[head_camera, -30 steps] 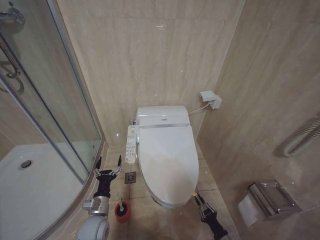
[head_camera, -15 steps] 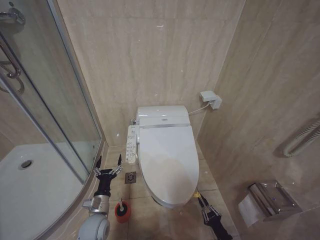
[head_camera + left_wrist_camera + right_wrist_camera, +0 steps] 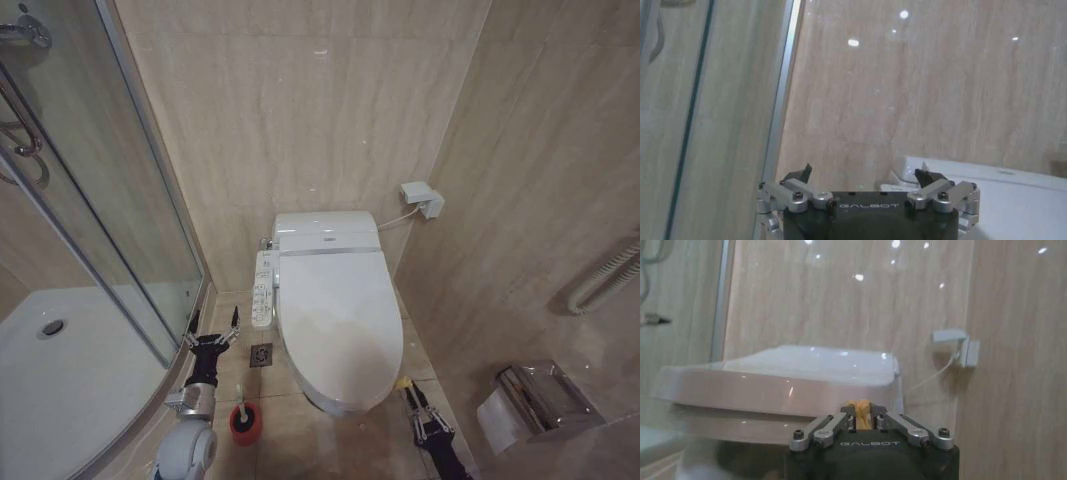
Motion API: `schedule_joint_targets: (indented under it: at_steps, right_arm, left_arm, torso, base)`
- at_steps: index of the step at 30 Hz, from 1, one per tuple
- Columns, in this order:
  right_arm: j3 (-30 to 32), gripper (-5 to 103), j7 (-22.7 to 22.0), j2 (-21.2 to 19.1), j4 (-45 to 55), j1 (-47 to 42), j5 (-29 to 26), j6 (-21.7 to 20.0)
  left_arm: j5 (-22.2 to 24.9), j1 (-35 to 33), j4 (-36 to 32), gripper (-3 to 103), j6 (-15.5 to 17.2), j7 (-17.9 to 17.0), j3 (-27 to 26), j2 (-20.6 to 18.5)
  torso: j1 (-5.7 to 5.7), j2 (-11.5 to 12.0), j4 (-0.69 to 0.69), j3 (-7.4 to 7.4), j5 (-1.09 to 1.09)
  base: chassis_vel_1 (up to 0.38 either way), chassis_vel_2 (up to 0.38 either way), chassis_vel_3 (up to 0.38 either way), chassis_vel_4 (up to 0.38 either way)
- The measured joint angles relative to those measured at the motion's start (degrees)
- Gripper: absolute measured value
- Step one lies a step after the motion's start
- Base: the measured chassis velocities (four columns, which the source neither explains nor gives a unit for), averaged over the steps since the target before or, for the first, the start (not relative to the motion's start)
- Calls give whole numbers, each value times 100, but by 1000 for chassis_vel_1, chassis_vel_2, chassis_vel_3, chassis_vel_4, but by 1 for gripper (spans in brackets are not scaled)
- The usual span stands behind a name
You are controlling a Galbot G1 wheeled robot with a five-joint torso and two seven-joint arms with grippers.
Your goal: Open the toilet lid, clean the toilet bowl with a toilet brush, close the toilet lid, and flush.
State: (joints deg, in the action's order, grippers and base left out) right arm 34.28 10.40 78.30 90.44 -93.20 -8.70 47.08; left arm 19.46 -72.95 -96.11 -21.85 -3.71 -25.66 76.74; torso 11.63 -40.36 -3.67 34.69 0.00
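Beige-tiled bathroom, right end effector [image 3: 411, 392] pinching yellow tag [image 3: 860, 408] at slightly raised toilet lid [image 3: 338, 315] front, left end effector [image 3: 211, 331] spread wide

- The toilet lid [image 3: 338, 315] beside my right pincer is smooth, glossy white plastic.
- My left pincer [image 3: 862, 176] has dull silvery metal links.
- The walls [image 3: 300, 110] are polished beige stone-look tile.

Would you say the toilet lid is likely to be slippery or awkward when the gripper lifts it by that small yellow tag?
Probably slippery: the toilet lid looks smooth and glossy, showing light glints. It seems rigid, so it should likely pivot as one piece rather than flex. The right gripper is shut on the yellow tag, a small hold that might slip under the lid's weight.
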Motion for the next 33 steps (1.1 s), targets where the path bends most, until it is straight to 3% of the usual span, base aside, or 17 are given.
schedule_joint_targets:
  at_steps: [6,10,15,22,26,29,33]
  right_arm:
    - [13,14,-247,-60,775,-151,-162,-24]
    - [-2,14,-400,-152,1808,-260,-280,-294]
    - [2,14,-429,-394,2360,-171,-540,-576]
    - [-4,14,-583,-1060,2574,270,-1213,-952]
    - [-5,14,-618,-1239,2576,550,-1535,-1077]
    - [-134,14,-831,-1596,2510,1218,-2130,-1460]
    - [-228,14,-876,-1868,2284,1712,-2366,-1581]
  left_arm:
    - [29,62,149,100,7,-3,-14,-78]
    - [-18,79,227,100,30,-3,80,-91]
    - [-86,61,295,100,45,-5,102,-180]
    - [-120,-66,454,100,-8,-2,-34,-337]
    - [-158,-129,528,100,-43,0,-117,-360]
    - [-204,-256,574,100,-61,2,-293,-371]
    - [-222,-328,574,100,-64,2,-388,-359]
  torso:
    - [0,0,0,0,0]
    - [0,0,-1,0,-3]
    - [0,0,0,0,0]
    - [0,0,3,0,0]
    - [0,0,4,0,1]
    - [0,0,4,0,0]
    - [0,0,3,0,-1]
  base:
    - [0,0,0,0]
    - [0,0,0,0]
    - [0,0,0,0]
    - [0,0,0,0]
    - [0,0,0,0]
    - [0,0,0,0]
    - [0,0,0,0]
